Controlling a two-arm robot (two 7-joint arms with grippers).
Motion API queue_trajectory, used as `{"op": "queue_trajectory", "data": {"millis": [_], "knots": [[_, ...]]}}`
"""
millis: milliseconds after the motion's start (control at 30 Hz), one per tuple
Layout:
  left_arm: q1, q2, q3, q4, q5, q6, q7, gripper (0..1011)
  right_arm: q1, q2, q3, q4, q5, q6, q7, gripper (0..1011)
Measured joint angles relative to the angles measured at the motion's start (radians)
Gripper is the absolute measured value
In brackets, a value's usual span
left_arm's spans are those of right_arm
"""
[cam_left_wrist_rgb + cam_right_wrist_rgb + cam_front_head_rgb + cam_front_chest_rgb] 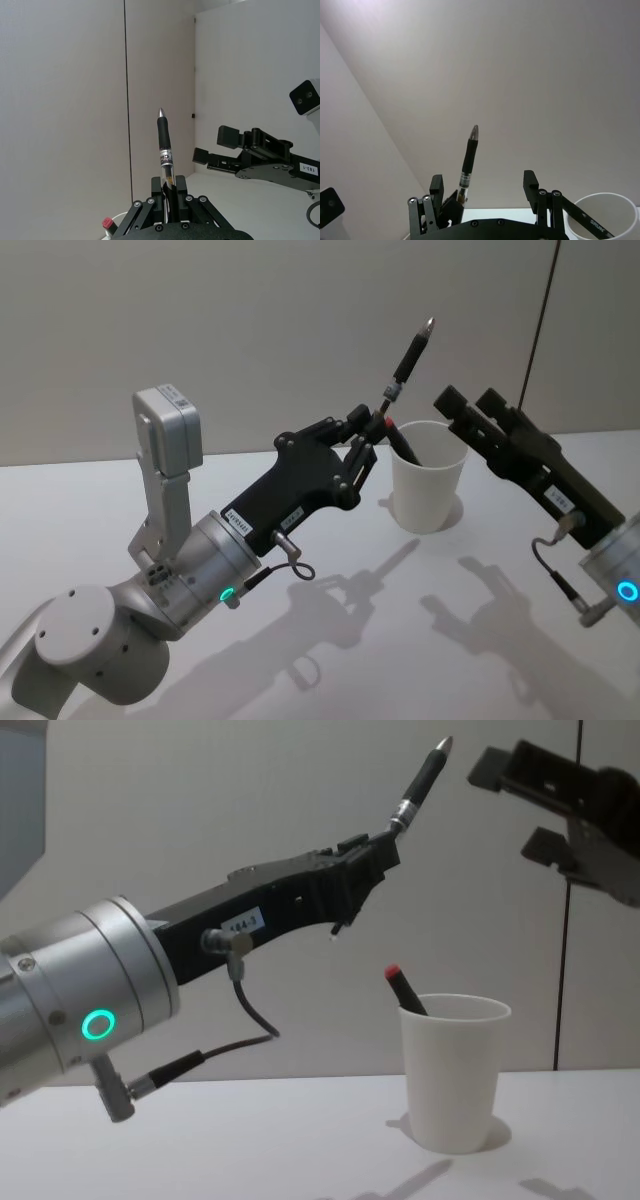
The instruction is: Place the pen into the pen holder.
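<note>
Now the pen (410, 355) is up in the air, pinched at its lower end by the left gripper (375, 430), whose fingers are closed tight on it. Its silver tip points upward, tilted to the right. It hangs above and just left of the cup (452, 1080), not inside it. That cup stands upright on the white table (400, 640) and holds a second pen (405, 990), black with a red end, leaning against the left side of the rim. To the cup's right, the right gripper (470, 402) is raised above rim height, fingers spread wide, holding nothing.
</note>
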Motion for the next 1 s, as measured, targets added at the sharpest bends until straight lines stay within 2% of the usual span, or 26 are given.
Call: {"op": "queue_trajectory", "data": {"millis": [233,467,733,1000], "knots": [[0.0,0.0,0.0,0.0,0.0,0.0,0.0,163,0.013,-0.024,-0.013,-0.007,0.035,0.022,-0.034,1001],[0.0,0.0,0.0,0.0,0.0,0.0,0.0,163,0.03,-0.057,-0.029,-0.008,0.052,0.029,-0.082,1001],[0.0,0.0,0.0,0.0,0.0,0.0,0.0,163,0.054,-0.099,-0.054,0.001,0.051,0.035,-0.124,1001],[0.0,0.0,0.0,0.0,0.0,0.0,0.0,163,0.085,-0.14,-0.078,0.017,0.024,0.048,-0.174,1001]]}}
